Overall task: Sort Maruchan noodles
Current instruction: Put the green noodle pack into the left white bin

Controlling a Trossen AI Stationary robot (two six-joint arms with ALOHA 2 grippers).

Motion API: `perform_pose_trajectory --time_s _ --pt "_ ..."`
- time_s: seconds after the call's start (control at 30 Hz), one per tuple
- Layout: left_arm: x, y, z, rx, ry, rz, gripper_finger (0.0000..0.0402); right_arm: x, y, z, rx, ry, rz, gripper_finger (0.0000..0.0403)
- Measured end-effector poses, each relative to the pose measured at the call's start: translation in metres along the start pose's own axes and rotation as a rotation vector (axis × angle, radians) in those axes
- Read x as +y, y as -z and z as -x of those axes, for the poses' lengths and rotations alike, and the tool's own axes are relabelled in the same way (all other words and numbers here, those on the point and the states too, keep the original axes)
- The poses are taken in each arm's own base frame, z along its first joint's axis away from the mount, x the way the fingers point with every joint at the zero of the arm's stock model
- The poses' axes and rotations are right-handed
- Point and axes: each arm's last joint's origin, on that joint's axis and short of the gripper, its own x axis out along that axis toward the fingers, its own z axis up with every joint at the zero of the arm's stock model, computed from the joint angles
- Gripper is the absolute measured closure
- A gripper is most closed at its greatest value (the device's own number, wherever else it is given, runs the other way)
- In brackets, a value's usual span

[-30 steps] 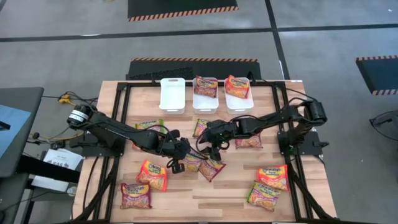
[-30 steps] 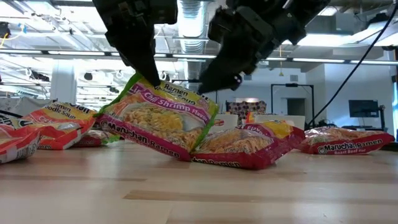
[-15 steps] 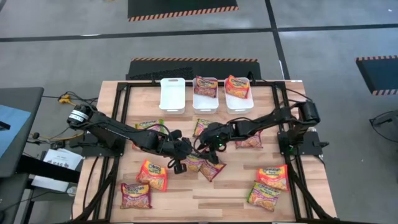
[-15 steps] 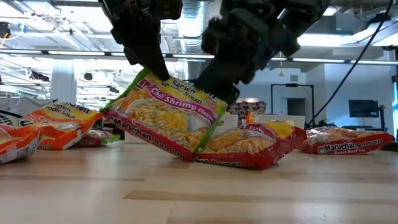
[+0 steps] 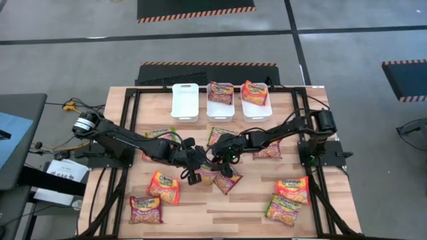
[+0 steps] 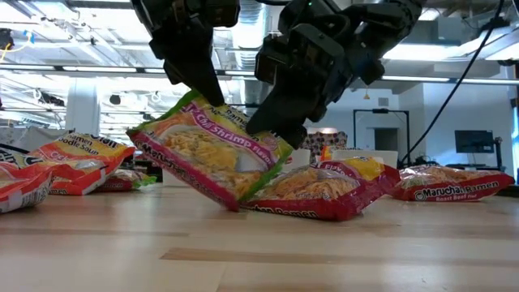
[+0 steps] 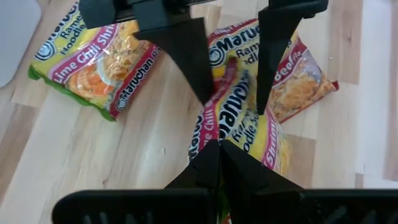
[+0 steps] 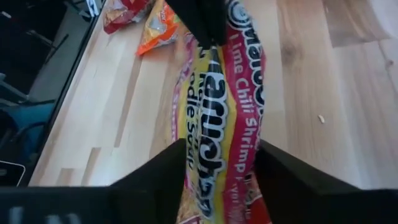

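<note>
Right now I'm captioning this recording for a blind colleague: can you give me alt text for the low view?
Two dark grippers reach down to one tilted Lime Chili Shrimp packet, its lower edge near the wooden table: the left gripper pinches its top edge, and the right gripper straddles its other end. A red-trimmed packet lies beside it; more packets lie left and right.

A robotics lab: bare ceiling ducts point(image 6: 247, 24), hazard-striped floor mats point(image 5: 195, 9), and a framed wooden surface point(image 5: 220, 207).

Bright, even overhead light

We see ceiling lamps point(image 6: 454, 50) glaring in the low view; the bench point(image 6: 259, 243) foreground blurs softly.
</note>
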Motion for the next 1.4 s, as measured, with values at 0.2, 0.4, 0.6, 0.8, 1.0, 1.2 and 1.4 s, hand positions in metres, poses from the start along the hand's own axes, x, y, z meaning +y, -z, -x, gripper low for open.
perform_pose_trajectory --time_s 0.2,0.4,0.6,0.8,1.0,1.2,1.4 --pt "0.005 -0.003 -0.002 -0.011 -0.017 0.016 0.0401 0.000 0.001 0.000 0.007 0.003 -0.025 0.0323" --pt "0.010 -0.008 -0.002 -0.025 -0.024 0.033 0.0401 0.001 0.000 0.001 0.006 -0.001 -0.021 0.0391" --pt "0.023 -0.022 0.006 -0.001 -0.043 0.080 0.0401 -0.003 -0.001 0.002 0.005 0.008 -0.030 0.0398" --pt "0.049 -0.045 0.023 0.007 -0.004 0.128 0.0391 -0.009 -0.001 0.004 0.009 0.023 0.028 0.0398" --pt "0.087 -0.050 0.024 0.109 0.128 0.205 0.0353 -0.012 -0.002 0.008 0.017 0.033 0.083 0.0400" --pt "0.135 -0.035 0.033 0.294 0.029 0.282 0.0305 -0.013 -0.011 0.024 -0.006 0.051 0.126 0.0401" --pt "0.177 -0.024 0.054 0.352 -0.050 0.348 0.0282 -0.025 -0.024 0.048 -0.041 0.095 0.102 0.0401"
